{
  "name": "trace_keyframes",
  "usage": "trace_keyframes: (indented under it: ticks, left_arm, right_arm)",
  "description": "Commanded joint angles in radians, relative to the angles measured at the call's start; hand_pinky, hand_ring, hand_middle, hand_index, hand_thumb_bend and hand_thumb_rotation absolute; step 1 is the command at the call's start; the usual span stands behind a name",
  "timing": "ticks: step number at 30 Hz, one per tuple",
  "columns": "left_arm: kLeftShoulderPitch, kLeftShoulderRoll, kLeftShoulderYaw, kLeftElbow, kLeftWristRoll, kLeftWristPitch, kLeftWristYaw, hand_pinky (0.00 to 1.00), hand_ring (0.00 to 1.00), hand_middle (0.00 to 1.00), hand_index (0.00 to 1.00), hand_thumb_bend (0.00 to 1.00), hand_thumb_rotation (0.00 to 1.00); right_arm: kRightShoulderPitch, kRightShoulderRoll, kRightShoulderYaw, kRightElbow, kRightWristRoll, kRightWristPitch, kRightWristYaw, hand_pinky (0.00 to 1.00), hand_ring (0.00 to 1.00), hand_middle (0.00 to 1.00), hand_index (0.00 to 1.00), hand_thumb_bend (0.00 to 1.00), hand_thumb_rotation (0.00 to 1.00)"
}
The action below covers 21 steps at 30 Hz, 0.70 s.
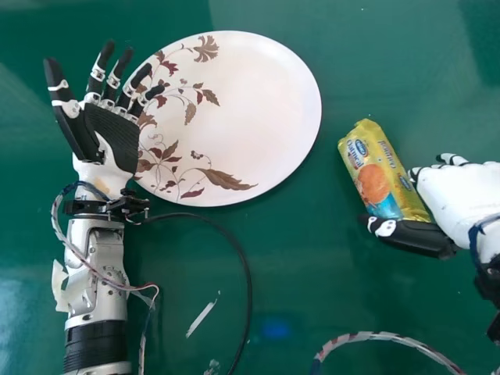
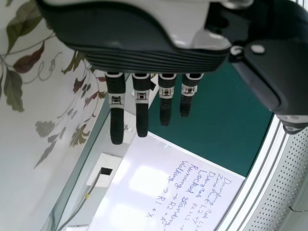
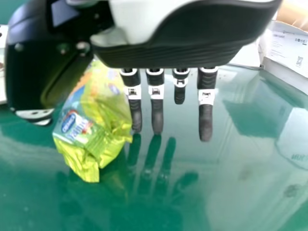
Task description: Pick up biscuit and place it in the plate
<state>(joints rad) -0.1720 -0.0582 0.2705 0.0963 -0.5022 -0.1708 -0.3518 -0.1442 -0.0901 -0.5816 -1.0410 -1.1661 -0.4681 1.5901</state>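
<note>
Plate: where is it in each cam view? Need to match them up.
Head view: plate upper middle, left of the biscuit pack, left hand overlapping its left rim.
Left wrist view: beside the hand, on the side away from its thumb.
Right wrist view: probably the white sliver past the right hand's thumb; too little to confirm.
Landmark: leaf print, head and left wrist views.

Crinkled, shiny plastic-looking biscuit wrapper (image 1: 381,170), smooth glossy plate (image 1: 262,117), and smooth, glossy tabletop (image 1: 312,273) with soft reflections.
</note>
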Motion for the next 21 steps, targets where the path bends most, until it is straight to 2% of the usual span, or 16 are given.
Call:
trace_keyframes:
  ticks: [1, 2, 6, 7, 9, 11, 12, 13, 15, 18, 20, 21]
  left_arm:
    - [0.043, -0.010, 0.015, 0.065, -0.034, 0.001, -0.025, 0.61, 0.79, 0.92, 0.96, 1.00, 0.81]
    - [0.039, -0.012, 0.019, 0.072, -0.042, -0.002, -0.028, 0.61, 0.80, 0.92, 0.96, 1.00, 0.81]
    - [0.026, -0.029, 0.028, 0.090, -0.059, -0.011, -0.025, 0.61, 0.80, 0.92, 0.96, 1.00, 0.81]
    - [0.024, -0.031, 0.029, 0.092, -0.065, -0.010, -0.026, 0.61, 0.80, 0.92, 0.96, 1.00, 0.82]
    - [0.018, -0.029, 0.030, 0.098, -0.080, -0.005, -0.030, 0.59, 0.79, 0.91, 0.96, 1.00, 0.82]
    - [0.008, -0.026, 0.038, 0.114, -0.109, 0.001, -0.048, 0.59, 0.79, 0.91, 0.96, 1.00, 0.83]
    - [0.002, -0.027, 0.045, 0.119, -0.126, 0.009, -0.052, 0.59, 0.78, 0.91, 0.96, 1.00, 0.83]
    - [-0.003, -0.027, 0.051, 0.126, -0.138, 0.016, -0.051, 0.59, 0.78, 0.91, 0.96, 1.00, 0.83]
    - [-0.014, -0.024, 0.064, 0.144, -0.160, 0.027, -0.057, 0.59, 0.78, 0.91, 0.96, 1.00, 0.83]
    - [-0.017, -0.026, 0.066, 0.149, -0.154, 0.029, -0.036, 0.60, 0.79, 0.92, 0.96, 1.00, 0.82]
    - [-0.011, -0.040, 0.061, 0.132, -0.132, 0.025, 0.003, 0.61, 0.79, 0.92, 0.97, 1.00, 0.81]
    - [-0.008, -0.047, 0.059, 0.125, -0.125, 0.024, 0.022, 0.62, 0.80, 0.93, 0.97, 1.00, 0.80]
  right_arm:
    - [-0.051, -0.034, -0.009, -0.006, -0.004, 0.020, 0.007, 0.45, 0.62, 0.76, 0.77, 0.79, 0.25]
    - [-0.051, -0.037, -0.010, -0.006, -0.003, 0.026, 0.005, 0.41, 0.58, 0.73, 0.75, 0.74, 0.19]
    - [-0.049, -0.054, -0.009, -0.006, -0.001, 0.040, 0.003, 0.31, 0.47, 0.65, 0.69, 0.62, 0.05]
    - [-0.048, -0.057, -0.011, -0.006, 0.002, 0.042, 0.002, 0.29, 0.46, 0.58, 0.67, 0.56, 0.02]
    - [-0.042, -0.063, -0.018, -0.006, 0.011, 0.040, -0.008, 0.20, 0.45, 0.51, 0.63, 0.52, 0.01]
    - [-0.038, -0.067, -0.024, -0.006, 0.016, 0.040, -0.016, 0.09, 0.44, 0.46, 0.56, 0.50, 0.00]
    - [-0.036, -0.070, -0.028, -0.006, 0.021, 0.039, -0.021, 0.07, 0.44, 0.47, 0.53, 0.50, 0.00]
    - [-0.035, -0.073, -0.033, -0.006, 0.026, 0.039, -0.024, 0.05, 0.28, 0.47, 0.51, 0.51, 0.00]
    - [-0.037, -0.074, -0.040, -0.006, 0.033, 0.042, -0.024, 0.02, 0.13, 0.47, 0.49, 0.51, 0.00]
    - [-0.051, -0.074, -0.046, -0.006, 0.034, 0.056, -0.013, 0.01, 0.08, 0.47, 0.48, 0.51, 0.00]
    - [-0.061, -0.077, -0.046, -0.006, 0.033, 0.067, -0.002, 0.01, 0.07, 0.41, 0.50, 0.51, 0.00]
    - [-0.066, -0.080, -0.044, -0.006, 0.031, 0.073, 0.004, 0.01, 0.07, 0.44, 0.35, 0.52, 0.00]
